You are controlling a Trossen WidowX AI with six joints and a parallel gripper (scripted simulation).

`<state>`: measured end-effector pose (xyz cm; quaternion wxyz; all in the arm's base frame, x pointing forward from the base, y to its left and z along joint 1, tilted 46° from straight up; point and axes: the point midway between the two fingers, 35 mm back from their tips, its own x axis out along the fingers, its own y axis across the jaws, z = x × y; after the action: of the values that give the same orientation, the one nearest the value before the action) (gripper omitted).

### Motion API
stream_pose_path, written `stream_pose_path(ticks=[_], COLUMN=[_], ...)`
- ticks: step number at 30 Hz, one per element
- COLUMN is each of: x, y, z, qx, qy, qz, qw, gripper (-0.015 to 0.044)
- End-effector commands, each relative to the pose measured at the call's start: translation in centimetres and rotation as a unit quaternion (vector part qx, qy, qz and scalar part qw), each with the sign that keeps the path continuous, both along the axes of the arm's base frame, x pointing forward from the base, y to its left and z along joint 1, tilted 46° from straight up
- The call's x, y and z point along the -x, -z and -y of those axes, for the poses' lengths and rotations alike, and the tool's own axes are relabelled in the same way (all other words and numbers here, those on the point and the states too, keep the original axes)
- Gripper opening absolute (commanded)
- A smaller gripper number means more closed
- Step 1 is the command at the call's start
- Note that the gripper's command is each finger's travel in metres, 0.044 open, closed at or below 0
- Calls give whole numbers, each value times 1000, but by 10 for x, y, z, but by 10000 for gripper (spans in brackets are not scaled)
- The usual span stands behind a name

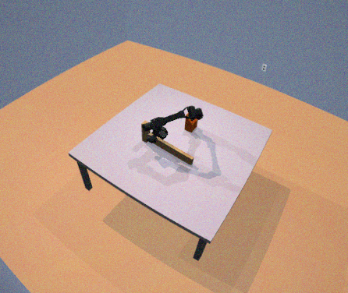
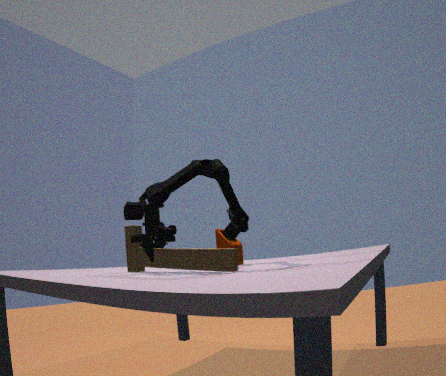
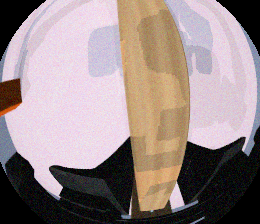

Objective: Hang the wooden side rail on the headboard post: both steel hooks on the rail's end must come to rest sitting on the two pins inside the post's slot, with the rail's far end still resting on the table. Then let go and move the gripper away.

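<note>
The wooden side rail (image 1: 175,150) (image 2: 197,258) (image 3: 155,90) lies long and low, its far end down at the table top and its near end at the headboard post. The headboard post (image 1: 144,134) (image 2: 133,259) stands upright on the table, partly behind the arm. My gripper (image 1: 152,138) (image 2: 150,255) (image 3: 148,137) is shut on the rail close to the post, one finger on each side of the wood. The steel hooks, the slot and its pins are hidden or too small to make out, so I cannot tell whether the hooks sit on the pins.
The table (image 1: 115,167) (image 2: 272,284) carries everything. An orange block-like base (image 1: 190,125) (image 2: 237,250) stands under the arm's root and shows as an orange piece (image 3: 9,97) at the left of the wrist view. The arm (image 1: 173,117) (image 2: 177,180) arches above the rail.
</note>
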<state>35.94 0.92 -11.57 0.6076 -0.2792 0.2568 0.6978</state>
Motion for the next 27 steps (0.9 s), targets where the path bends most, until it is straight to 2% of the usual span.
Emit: stream_pose_path(ticks=[1,27], x=[-1,-2], y=[0,1], z=[5,7], qx=[2,2], qy=[2,2], qz=[3,4], qw=[1000,1000], gripper=[0,0])
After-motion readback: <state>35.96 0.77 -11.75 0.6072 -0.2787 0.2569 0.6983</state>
